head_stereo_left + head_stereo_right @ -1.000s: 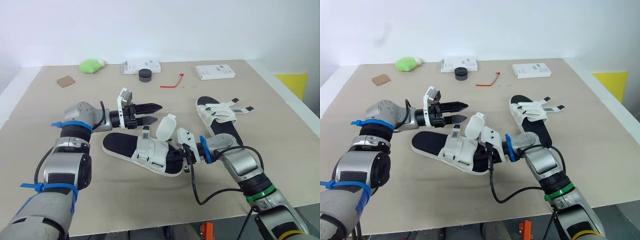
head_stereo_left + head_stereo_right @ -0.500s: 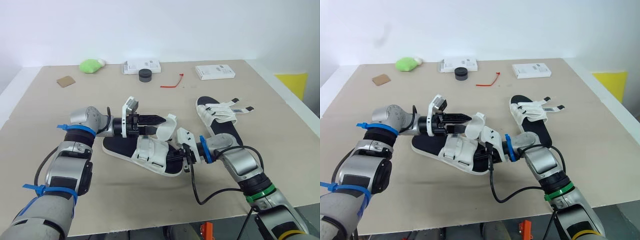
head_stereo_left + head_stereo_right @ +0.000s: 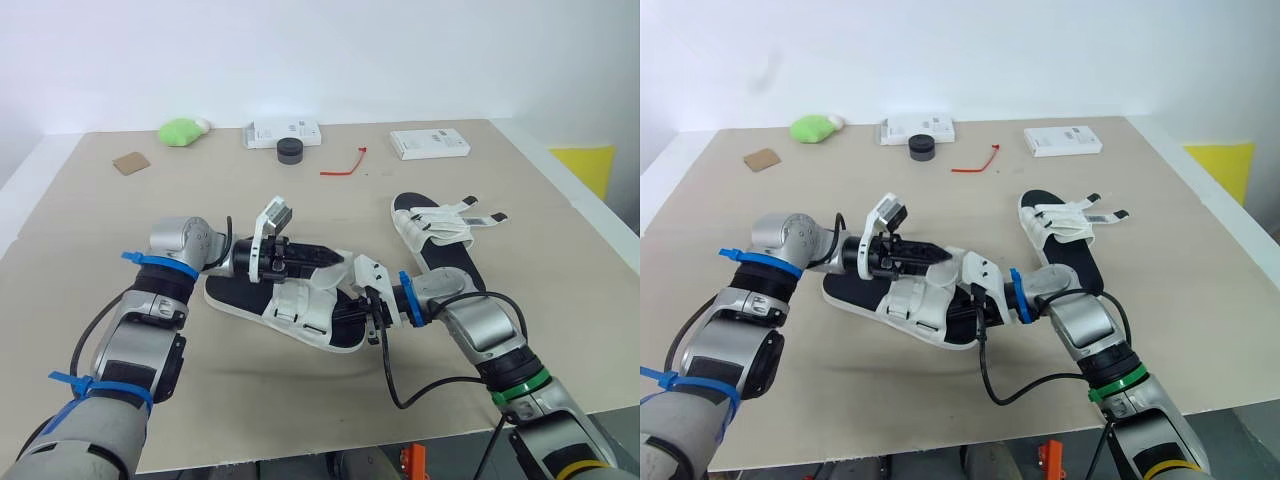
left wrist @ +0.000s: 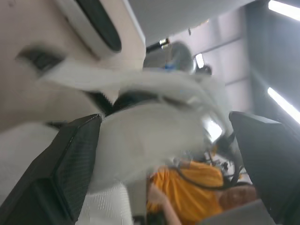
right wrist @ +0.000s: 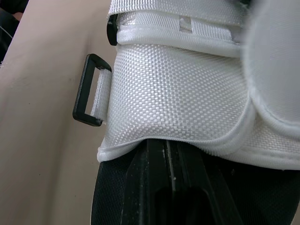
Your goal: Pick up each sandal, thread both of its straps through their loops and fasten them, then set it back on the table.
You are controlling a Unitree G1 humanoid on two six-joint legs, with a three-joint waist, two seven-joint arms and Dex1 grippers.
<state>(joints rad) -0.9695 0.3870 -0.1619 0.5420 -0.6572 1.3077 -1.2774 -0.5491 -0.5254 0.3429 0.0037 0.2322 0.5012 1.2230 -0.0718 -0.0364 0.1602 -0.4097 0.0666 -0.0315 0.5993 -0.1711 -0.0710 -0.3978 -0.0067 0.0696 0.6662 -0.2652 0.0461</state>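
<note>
Sandal with a black sole and white woven straps lies on the beige desk between both arms, its mate well apart to the right; the left hand is released, its black fingers spread either side of the loose white strap flap; the right hand, at the sandal's edge, is clenched; best to pinch the flap near its tip, then feed it flat through the black plastic loop.
</note>
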